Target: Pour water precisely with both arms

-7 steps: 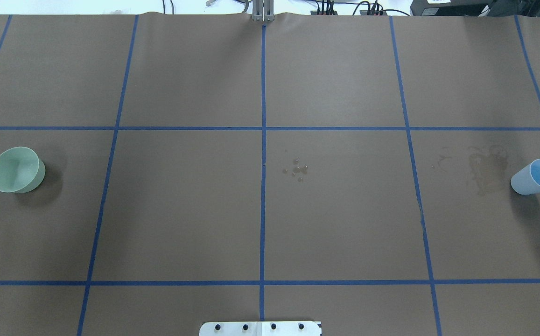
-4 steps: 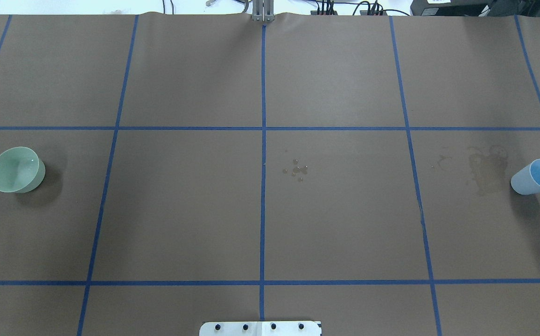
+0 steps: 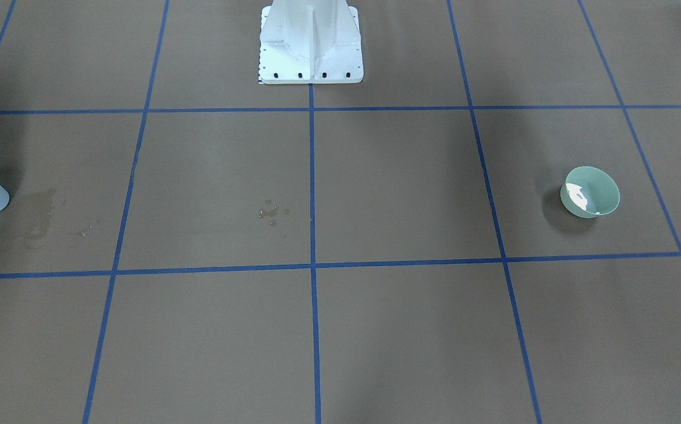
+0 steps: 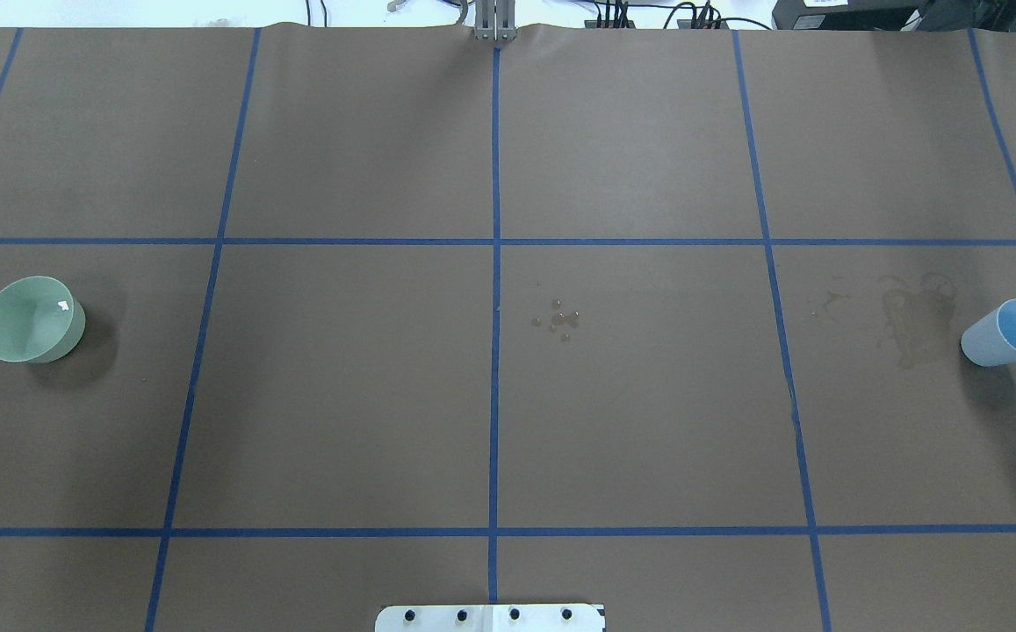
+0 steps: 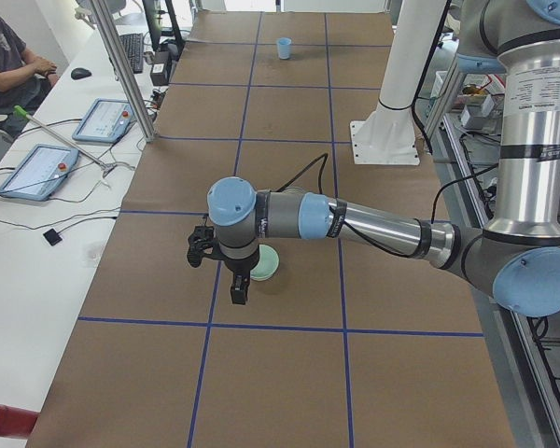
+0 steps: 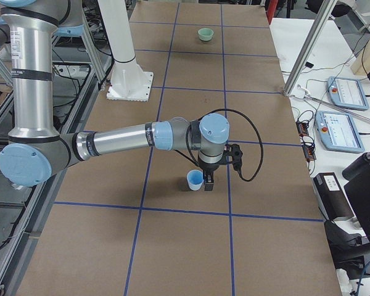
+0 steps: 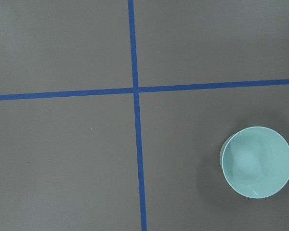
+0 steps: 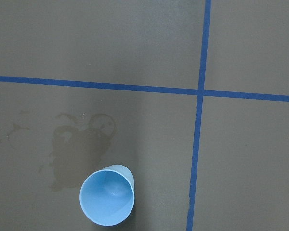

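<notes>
A green bowl [image 4: 32, 319] stands at the table's left end and shows bright glints inside [image 3: 577, 196]. A light blue cup [image 4: 1008, 332] stands upright at the right end; water in it is hardly visible [image 8: 116, 191]. Small water drops [image 4: 560, 320] lie near the table's middle. My left arm [image 5: 355, 219] holds its gripper [image 5: 238, 289] high above the table, off to the side of the bowl [image 5: 264, 264]. My right arm [image 6: 117, 140] holds its gripper [image 6: 208, 182] high above the table, off to the side of the cup [image 6: 195, 180]. I cannot tell whether either gripper is open or shut.
A wet stain [image 4: 911, 320] darkens the brown cover beside the cup. The white pedestal [image 3: 311, 44] stands at the robot's edge. Blue tape lines [image 4: 495, 263] grid the table. An operator [image 5: 5, 56] and tablets [image 5: 37, 168] are at the side bench.
A small bright glint has appeared inside the green bowl. The bowl, the cup and the drops have not moved.
</notes>
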Controlling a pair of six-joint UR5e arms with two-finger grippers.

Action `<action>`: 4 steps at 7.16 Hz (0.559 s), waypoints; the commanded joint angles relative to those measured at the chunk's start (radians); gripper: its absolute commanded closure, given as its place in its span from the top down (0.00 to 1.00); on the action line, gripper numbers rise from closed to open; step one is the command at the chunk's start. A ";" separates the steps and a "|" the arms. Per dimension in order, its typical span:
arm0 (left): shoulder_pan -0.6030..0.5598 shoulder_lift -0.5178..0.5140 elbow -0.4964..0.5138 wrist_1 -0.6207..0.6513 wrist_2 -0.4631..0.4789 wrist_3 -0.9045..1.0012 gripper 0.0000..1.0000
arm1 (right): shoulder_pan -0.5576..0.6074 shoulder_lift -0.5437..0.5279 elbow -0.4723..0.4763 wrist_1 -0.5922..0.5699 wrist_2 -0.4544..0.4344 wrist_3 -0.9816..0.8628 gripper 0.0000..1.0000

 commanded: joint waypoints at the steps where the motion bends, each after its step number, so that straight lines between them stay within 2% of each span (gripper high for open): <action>1: -0.001 0.005 0.050 -0.007 -0.001 -0.002 1.00 | 0.000 0.000 -0.005 0.000 0.000 0.000 1.00; 4: -0.001 0.005 0.078 -0.007 -0.001 0.001 1.00 | 0.000 -0.011 -0.017 0.000 -0.003 -0.002 1.00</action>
